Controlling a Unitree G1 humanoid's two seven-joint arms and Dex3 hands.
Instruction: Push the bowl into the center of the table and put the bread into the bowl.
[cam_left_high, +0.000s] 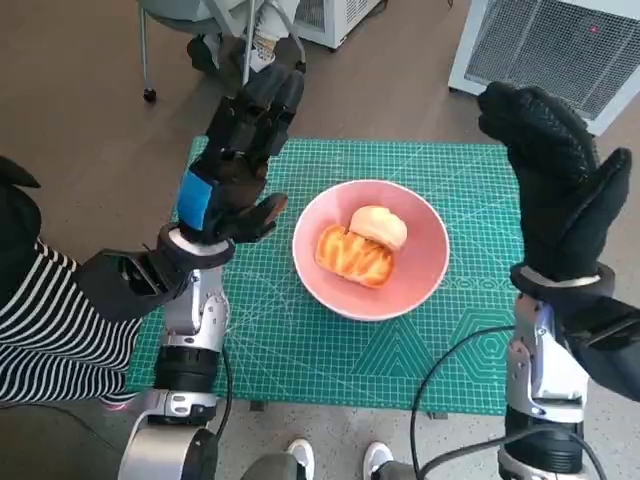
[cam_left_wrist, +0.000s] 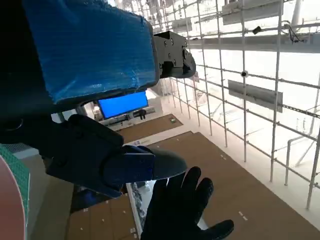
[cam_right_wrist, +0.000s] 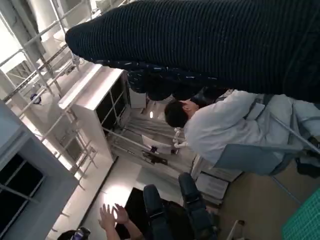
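Knitted right hand (cam_left_high: 565, 190), glossy pink bowl (cam_left_high: 425, 262)

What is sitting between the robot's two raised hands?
In the head view, the pink bowl holding the bread sits between the left hand and right hand.

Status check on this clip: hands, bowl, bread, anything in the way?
Left hand and right hand raised, open, holding nothing. Bread sits inside pink bowl, mid-mat. Nothing obstructing.

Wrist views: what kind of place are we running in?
Probably a lab or test hall, not a kitchen. The work surface is a green cutting mat, tall metal scaffold framing lines the room, and a person in a white top sits nearby.
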